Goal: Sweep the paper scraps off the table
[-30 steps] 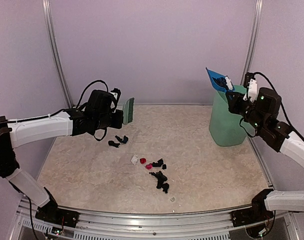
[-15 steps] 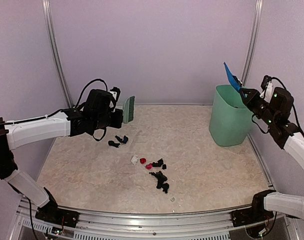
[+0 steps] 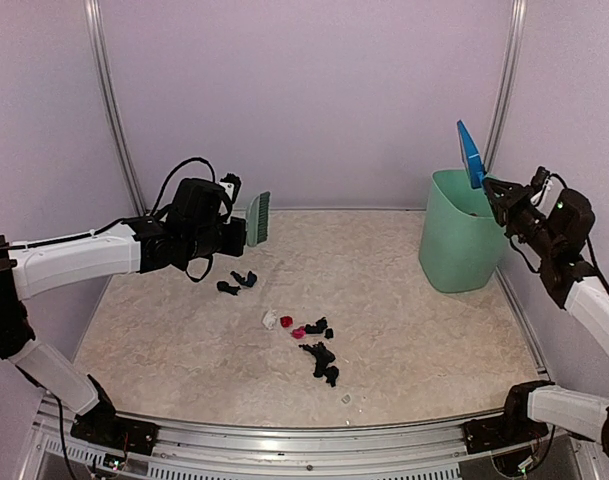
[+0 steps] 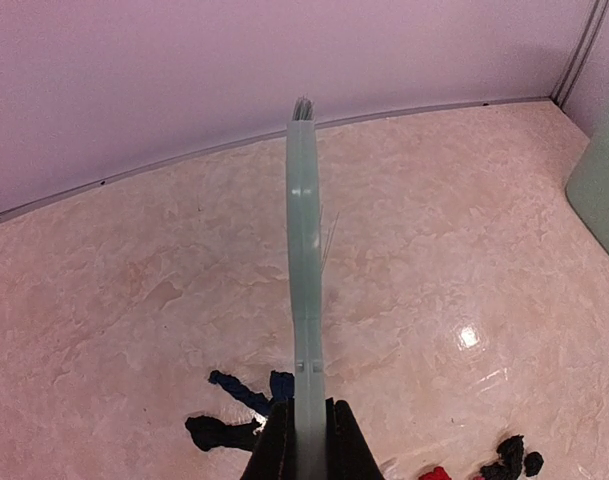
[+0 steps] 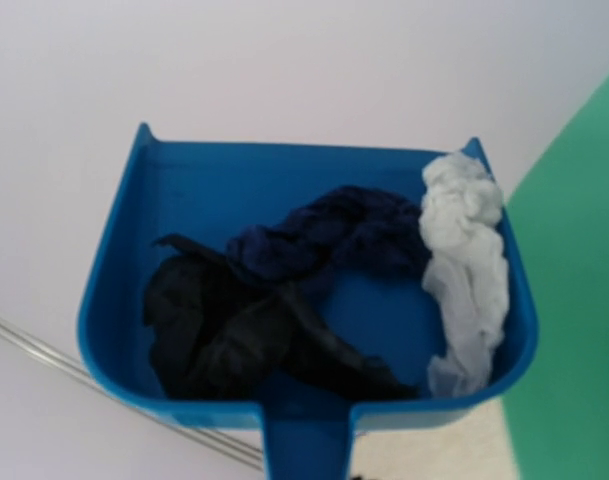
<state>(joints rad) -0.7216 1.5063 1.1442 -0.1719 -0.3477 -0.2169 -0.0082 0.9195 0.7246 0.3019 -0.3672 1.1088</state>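
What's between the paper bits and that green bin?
Nothing; the top view shows bare table between the paper scraps and the bin.

Plain lilac back wall [image 3: 304, 100] beyond left claw [image 3: 244, 232]; metal upright [image 3: 110, 110] left of it, second upright [image 3: 508, 80] behind right claw [image 3: 496, 190]. Soft even light.

The top camera sits high behind both arms, far back, looking forward and down over the whole desk [image 3: 404, 300] to the back wall [image 3: 304, 100]. The left wrist camera rides just behind the left claw [image 4: 304, 452], looking close along the brush [image 4: 304, 250] it holds; the paper scraps [image 4: 234, 428] beneath that claw and the bin [image 4: 599, 190] show in the top view too. The right wrist camera looks past the right claw [image 3: 494, 188], very near the dustpan [image 5: 184, 190], with the bin's side beside it.
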